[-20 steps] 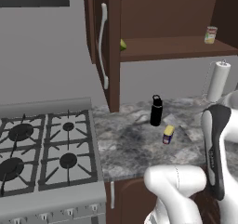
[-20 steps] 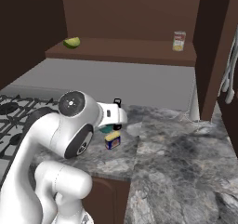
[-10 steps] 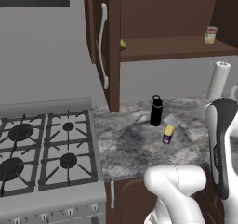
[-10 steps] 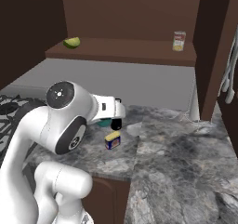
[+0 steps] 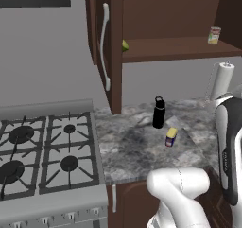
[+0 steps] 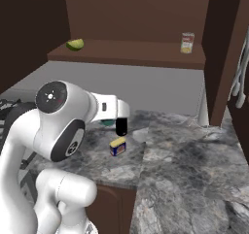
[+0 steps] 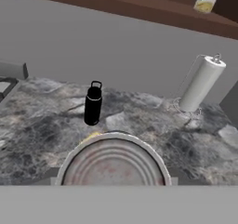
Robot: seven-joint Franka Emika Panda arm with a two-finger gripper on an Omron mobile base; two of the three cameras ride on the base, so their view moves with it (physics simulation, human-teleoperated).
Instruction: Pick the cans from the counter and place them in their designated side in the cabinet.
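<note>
My gripper (image 7: 114, 175) is shut on the teal can (image 7: 114, 165), whose round metal end faces the hand camera up close. In the right base view a sliver of the teal can (image 6: 106, 123) peeks out below my hand, low over the counter (image 6: 185, 155). The dark blue can with a yellow top (image 5: 171, 136) (image 6: 117, 146) stands on the marbled counter (image 5: 132, 146), just in front of the black bottle (image 5: 159, 112) (image 7: 93, 105). Above, the brown cabinet (image 5: 175, 49) stands with its shelf exposed and its door (image 5: 105, 47) swung out to the left.
A pale labelled can (image 5: 214, 35) (image 6: 187, 42) sits at the shelf's right end, a green fruit (image 5: 125, 46) (image 6: 75, 44) at its left. A paper towel roll (image 5: 222, 80) (image 7: 201, 83) stands at the counter's back right. The gas stove (image 5: 42, 151) lies left of the counter.
My arm has swung a little to the left in the right base view, with the grip unchanged. The dark blue can and the black bottle have stayed put.
</note>
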